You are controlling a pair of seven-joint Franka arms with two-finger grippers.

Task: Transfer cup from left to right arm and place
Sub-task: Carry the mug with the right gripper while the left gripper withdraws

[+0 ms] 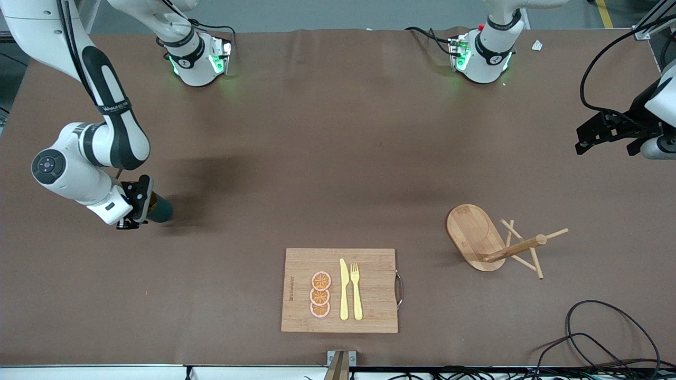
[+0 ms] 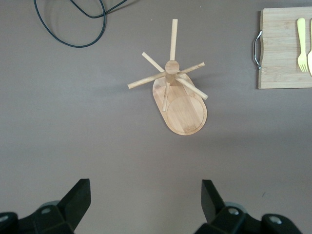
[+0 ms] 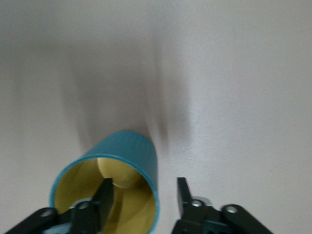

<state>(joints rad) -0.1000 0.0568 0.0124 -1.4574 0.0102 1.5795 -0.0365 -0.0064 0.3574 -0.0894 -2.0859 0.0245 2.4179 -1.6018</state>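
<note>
The teal cup [image 1: 161,211], ochre inside, rests on the brown table toward the right arm's end. My right gripper [image 1: 150,207] is at its rim. In the right wrist view the cup [image 3: 131,151] has one finger [image 3: 105,195] inside it and the other finger [image 3: 183,192] outside. The jaws stand apart, the outer finger clear of the wall, so this right gripper [image 3: 145,181] is open astride the rim. My left gripper [image 1: 607,133] waits up over the left arm's end of the table. It shows open and empty in its own view [image 2: 146,200].
A wooden cutting board [image 1: 369,311] with three orange slices [image 1: 320,294], a yellow knife [image 1: 344,290] and a fork [image 1: 356,290] lies near the front camera. A wooden mug rack [image 1: 475,237] stands toward the left arm's end. Black cables [image 1: 597,338] lie at the near corner.
</note>
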